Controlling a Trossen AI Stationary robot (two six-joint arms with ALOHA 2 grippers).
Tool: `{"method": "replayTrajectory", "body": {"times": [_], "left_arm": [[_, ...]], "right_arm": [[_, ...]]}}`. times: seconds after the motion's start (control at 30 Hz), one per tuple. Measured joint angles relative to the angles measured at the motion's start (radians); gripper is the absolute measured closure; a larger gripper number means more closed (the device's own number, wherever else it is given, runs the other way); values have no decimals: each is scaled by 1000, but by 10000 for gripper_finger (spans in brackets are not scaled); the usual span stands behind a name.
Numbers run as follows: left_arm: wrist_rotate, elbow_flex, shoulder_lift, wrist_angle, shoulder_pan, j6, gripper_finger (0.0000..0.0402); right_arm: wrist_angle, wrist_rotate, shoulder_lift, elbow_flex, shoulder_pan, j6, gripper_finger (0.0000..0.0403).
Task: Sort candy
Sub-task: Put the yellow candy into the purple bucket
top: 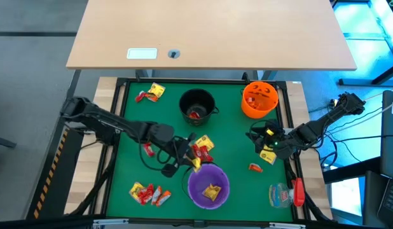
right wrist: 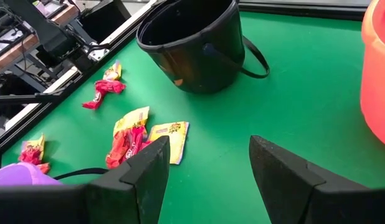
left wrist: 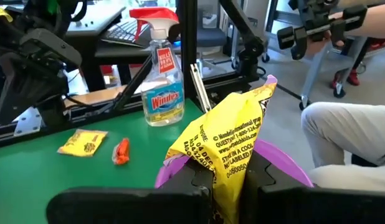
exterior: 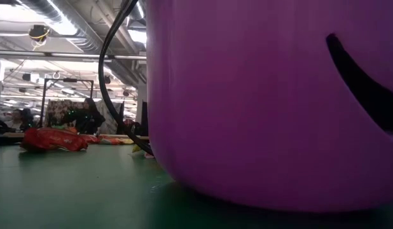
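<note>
**Left hand grips a yellow sweet at the purple bucket**

The left hand (left wrist: 227, 180) is pinched narrow on a yellow wrapped candy (left wrist: 233, 140), which stands up between its fingers; just beyond it is the rim of the purple bucket (top: 208, 186), with one yellow sweet (top: 212, 192) already inside. Close beside this hand lies a small heap of red and yellow sweets (top: 201, 150).

The right hand (right wrist: 208, 165) hovers with fingers spread and nothing between them. A yellow sweet (top: 268, 156) lies just beside it, a red one (top: 255, 167) near; ahead of it stands the black bucket (right wrist: 191, 43).

From table height the purple bucket blocks nearly everything, hiding both hands. The orange bucket (top: 259, 99) is cut off in the right wrist view, and its contents are hard to make out from above.
</note>
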Motion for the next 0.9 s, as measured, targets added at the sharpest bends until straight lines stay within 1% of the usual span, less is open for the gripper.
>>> {"method": "replayTrajectory", "body": {"times": [0.07, 0.27, 0.47, 0.57, 0.73, 0.9], "left_arm": [[0, 0, 18, 28, 0, -1, 382], [-1, 0, 71, 38, 0, -16, 382], [24, -1, 170, 127, -27, -52, 382], [27, 0, 199, 172, -47, -55, 378], [25, 0, 208, 185, -69, -58, 351], [26, 0, 208, 181, -87, -58, 305]], "right_arm": [[-3, 1, 0, 0, 0, 0, 187], [-9, 2, 0, 0, 0, -8, 187], [-20, 3, 0, 0, 0, -9, 187], [-20, 2, 0, 0, 0, -9, 187], [-20, 1, 0, 0, 0, -10, 187], [-19, 2, 0, 0, 0, -9, 187]]}}
